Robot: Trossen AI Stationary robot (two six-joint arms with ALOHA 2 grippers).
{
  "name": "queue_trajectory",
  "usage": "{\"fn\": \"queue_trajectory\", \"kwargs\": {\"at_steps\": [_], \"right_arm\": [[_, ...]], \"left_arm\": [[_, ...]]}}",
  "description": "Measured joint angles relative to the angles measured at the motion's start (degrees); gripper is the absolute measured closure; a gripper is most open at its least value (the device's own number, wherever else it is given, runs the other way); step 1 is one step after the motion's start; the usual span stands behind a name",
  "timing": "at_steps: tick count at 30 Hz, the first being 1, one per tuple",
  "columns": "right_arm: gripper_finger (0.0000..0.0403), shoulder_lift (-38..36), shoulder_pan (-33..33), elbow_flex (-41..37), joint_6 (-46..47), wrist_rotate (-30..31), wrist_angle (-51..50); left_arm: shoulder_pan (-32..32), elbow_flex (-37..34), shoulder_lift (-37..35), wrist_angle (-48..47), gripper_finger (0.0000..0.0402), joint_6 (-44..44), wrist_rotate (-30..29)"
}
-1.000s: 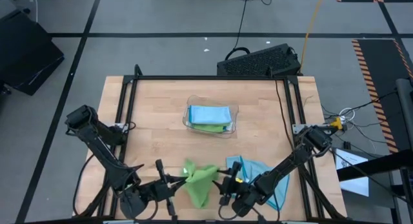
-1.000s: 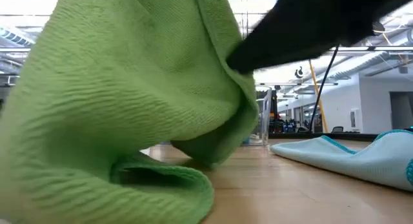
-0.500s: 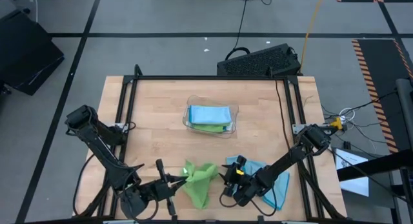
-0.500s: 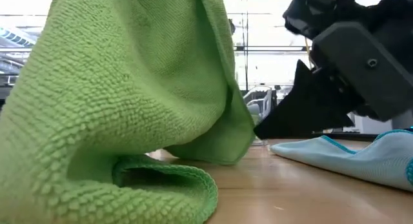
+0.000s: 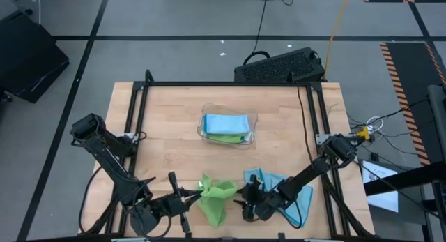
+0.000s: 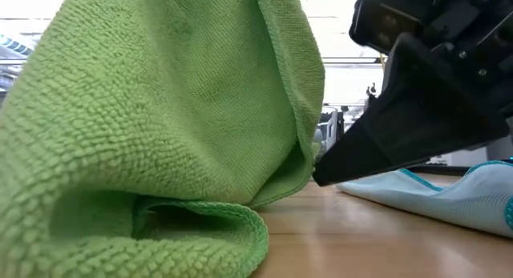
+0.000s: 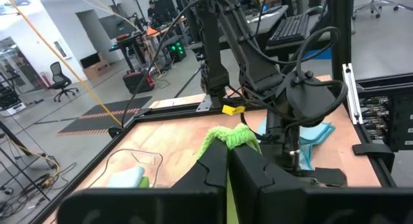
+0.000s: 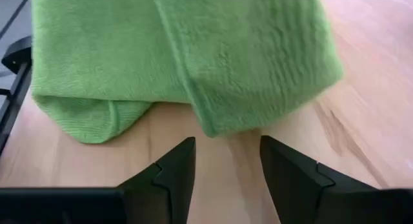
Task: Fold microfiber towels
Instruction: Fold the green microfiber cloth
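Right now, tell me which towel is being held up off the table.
The green towel, pinched by the left gripper. The loose blue towel lies flat on the table; another sits folded in the tray.

Both arms are matte black, built of boxy jointed links with looping black cables. The right gripper [image 8: 222,166] ends in two dark, angular, wedge-tipped fingers [image 8: 171,169]; the left gripper [image 7: 228,161] looks alike.

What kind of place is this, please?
Probably a robotics lab or workshop: a framed wooden table on a taped concrete floor, and beyond it other rigs and an office chair.
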Motion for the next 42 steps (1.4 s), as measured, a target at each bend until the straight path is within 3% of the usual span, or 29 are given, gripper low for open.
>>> {"fn": "queue_trajectory", "kwargs": {"at_steps": [6,13,19,24,31,40,42], "right_arm": [[0.0238,0.3,0.0,-1.4,3.2,-1.6,1.6],[0.0212,7.1,-0.7,0.0,1.1,-1.5,14.1],[0.0183,10.4,-2.2,0.9,2.5,1.9,15.0],[0.0185,10.5,-2.4,0.8,2.6,3.1,14.8],[0.0246,9.1,-2.3,0.7,2.0,3.0,11.7],[0.0384,1.9,-2.0,0.5,1.8,2.9,-6.2],[0.0397,1.1,-2.0,0.5,1.3,2.7,-7.6]], "left_arm": [[0.0,0.0,0.0,0.0,0.0389,-0.1,-0.1],[0.6,0.0,0.0,0.0,0.0397,-0.5,-0.1],[0.8,0.0,0.0,-0.1,0.0389,-0.7,-0.1],[0.7,0.0,0.0,-0.2,0.0395,-0.5,-0.1],[0.1,0.0,0.0,-0.2,0.0388,-0.3,-0.1],[-0.4,0.0,0.0,-0.1,0.0388,0.5,-0.1],[-0.4,0.0,0.0,-0.1,0.0394,0.5,-0.1]]}}
